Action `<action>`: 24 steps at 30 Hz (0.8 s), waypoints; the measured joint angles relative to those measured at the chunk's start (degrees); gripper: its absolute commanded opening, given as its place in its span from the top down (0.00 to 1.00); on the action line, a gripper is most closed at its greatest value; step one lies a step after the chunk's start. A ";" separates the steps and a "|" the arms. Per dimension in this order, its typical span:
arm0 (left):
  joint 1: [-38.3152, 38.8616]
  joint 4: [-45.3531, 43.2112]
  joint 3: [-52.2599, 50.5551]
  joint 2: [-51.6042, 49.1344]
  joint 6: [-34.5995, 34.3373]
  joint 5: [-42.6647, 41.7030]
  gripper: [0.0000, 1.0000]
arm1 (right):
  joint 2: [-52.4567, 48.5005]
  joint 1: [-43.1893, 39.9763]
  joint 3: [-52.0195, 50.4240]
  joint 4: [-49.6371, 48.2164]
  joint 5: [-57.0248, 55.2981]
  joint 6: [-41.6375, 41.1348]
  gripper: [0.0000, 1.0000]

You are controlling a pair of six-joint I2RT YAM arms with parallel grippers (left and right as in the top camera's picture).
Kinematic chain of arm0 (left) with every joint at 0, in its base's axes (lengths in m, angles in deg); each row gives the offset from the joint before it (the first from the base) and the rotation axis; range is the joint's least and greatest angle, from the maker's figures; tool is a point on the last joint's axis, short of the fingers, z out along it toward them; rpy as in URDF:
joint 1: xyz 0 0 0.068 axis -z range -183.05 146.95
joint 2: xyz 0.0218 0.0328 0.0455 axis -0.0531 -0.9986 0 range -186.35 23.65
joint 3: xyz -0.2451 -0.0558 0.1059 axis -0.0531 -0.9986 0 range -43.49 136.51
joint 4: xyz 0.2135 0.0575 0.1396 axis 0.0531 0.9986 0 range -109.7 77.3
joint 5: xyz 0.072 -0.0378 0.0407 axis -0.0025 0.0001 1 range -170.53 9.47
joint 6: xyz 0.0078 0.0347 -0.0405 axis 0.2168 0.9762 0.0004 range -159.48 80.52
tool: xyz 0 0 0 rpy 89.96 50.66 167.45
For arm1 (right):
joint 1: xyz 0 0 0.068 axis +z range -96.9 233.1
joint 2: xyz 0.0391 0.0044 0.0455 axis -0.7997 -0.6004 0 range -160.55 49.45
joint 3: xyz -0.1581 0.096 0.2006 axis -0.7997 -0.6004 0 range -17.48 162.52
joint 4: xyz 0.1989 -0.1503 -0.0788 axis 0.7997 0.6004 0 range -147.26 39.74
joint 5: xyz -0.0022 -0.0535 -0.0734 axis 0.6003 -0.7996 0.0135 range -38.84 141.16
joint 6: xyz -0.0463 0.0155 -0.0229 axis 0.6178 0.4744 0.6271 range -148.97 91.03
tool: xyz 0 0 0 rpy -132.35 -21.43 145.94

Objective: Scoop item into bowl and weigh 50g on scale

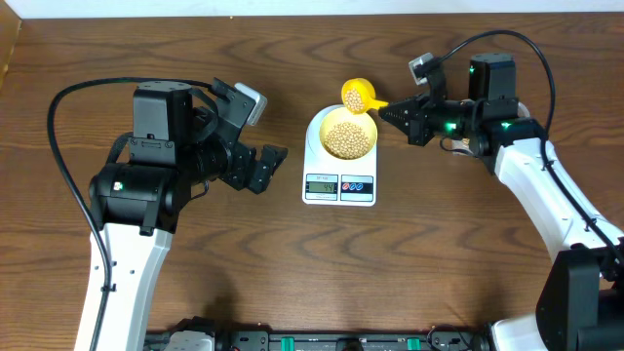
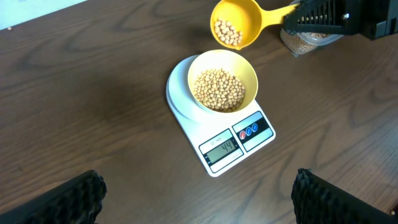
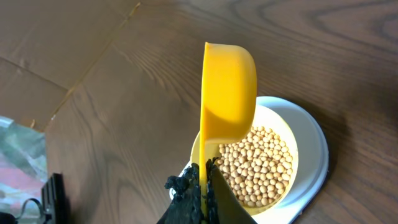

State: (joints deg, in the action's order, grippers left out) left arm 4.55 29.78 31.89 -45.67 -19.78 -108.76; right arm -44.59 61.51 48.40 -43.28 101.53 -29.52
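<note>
Across the whole overhead frame, you have the brown wood-grain worktop [image 1: 312, 283] carrying everything. Your left arm fills the left half of that view. Its end effector [image 1: 265, 168] points toward the middle of the frame, and the left wrist view shows its fingers [image 2: 81, 199] spread wide and holding nothing. Your right arm comes in from the right edge. Its end effector [image 1: 398, 114] is clamped on the handle of the yellow scoop [image 2: 245, 18].

At the centre of the overhead frame you see the white scale [image 1: 338, 197], flat on the worktop between the two end effectors. In the upper right of the left wrist view, a clear container [image 2: 308, 42] shows, mostly hidden behind the right end effector.

The pale yellow bowl [image 2: 249, 74] stands upright on the scale's round platform and covers most of it. The scoop hangs just beside the bowl's upper rim in the left wrist view, tipped toward the bowl. In the right wrist view it is turned on its side above the bowl. You cannot tell whether it touches the rim.

The beans [image 2: 217, 90] lie heaped in the bottom of the bowl, and a small cluster of them rests in the scoop. On the scale's near edge, the grey display [image 2: 222, 148] appears to read 44. The red and blue buttons [image 2: 248, 130] sit just to its right.
</note>
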 measured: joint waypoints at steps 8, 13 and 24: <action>0.00 0.00 0.00 0.00 0.02 0.00 0.02 | 0.00 0.55 0.00 1.18 -2.58 5.18 0.99; 0.00 0.00 0.00 0.00 0.02 0.00 0.02 | 0.00 0.68 0.00 2.14 -2.89 11.26 0.99; 0.00 0.00 0.00 0.00 0.00 0.00 0.02 | 0.00 0.68 0.00 2.78 -3.93 18.45 0.99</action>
State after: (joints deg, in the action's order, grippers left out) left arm 4.55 29.78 31.89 -45.67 -19.78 -108.76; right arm -44.59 62.19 48.40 -40.51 97.59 -11.08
